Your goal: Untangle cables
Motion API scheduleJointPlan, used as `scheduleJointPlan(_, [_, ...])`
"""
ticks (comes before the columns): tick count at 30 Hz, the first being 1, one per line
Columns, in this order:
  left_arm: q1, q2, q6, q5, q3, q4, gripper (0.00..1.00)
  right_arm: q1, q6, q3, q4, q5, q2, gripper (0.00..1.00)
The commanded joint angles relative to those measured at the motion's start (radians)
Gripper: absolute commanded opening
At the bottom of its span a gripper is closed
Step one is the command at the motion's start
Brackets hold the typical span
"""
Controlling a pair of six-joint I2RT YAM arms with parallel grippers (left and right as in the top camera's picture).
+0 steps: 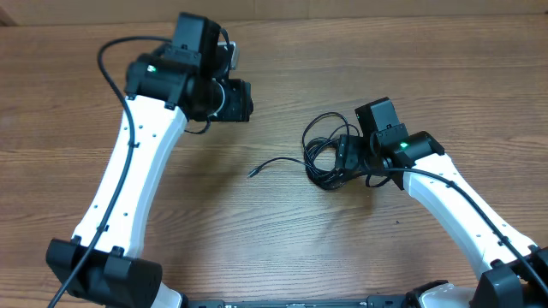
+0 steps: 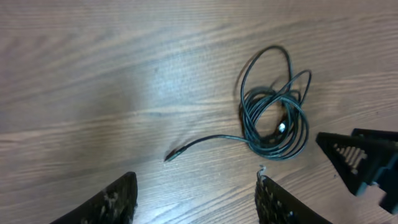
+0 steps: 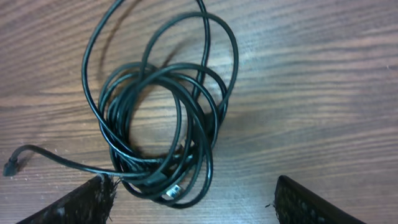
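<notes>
A wood-grain surface is carrying the cables, which are lying directly on it right of centre as a loose coil of thin black loops, one loose end trailing leftward.

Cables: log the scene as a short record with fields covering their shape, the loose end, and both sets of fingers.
cables: one tangled black coil with looser loops, lying on the wooden table
loose end: trails out of the coil toward the left arm's side, flat on the table
left fingers: open, nothing between them, apart from the coil
right fingers: open, either side of the coil's edge, not closed on it
task state: not yet untangled
</notes>
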Motion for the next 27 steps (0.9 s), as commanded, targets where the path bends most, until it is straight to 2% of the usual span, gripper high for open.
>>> scheduleJointPlan(1, [-0.031,-0.024,-0.031,0.064,-0.103,0.067,0.59,-0.017,-0.008,0.059,-0.025,0.001,-0.028,0.81])
scheduleJointPlan(7, [-0.091,-0.024,-0.029,0.154,-0.250,0.248,0.59,-0.098,0.025,0.153,-0.136,0.000,-0.075,0.82])
scheduleJointPlan(13, [-0.217,-0.023,0.000,0.154,-0.351,0.441,0.59,-0.225,0.055,0.180,-0.212,-0.095,-0.110,0.88])
scheduleJointPlan(15, [-0.262,-0.022,0.016,0.149,-0.377,0.510,0.64,-0.264,0.055,0.180,-0.227,-0.129,-0.113,0.90])
scheduleJointPlan(16, [-0.294,-0.018,0.016,0.128,-0.394,0.561,0.71,-0.294,0.055,0.180,-0.242,-0.138,-0.114,0.90])
scheduleJointPlan(20, [-0.375,0.019,0.014,0.043,-0.403,0.650,0.80,-0.374,0.055,0.180,-0.276,-0.138,-0.114,0.91])
scheduleJointPlan(27, [-0.456,0.151,-0.024,-0.003,-0.363,0.693,0.82,-0.525,0.050,0.183,-0.319,-0.162,-0.114,0.94])
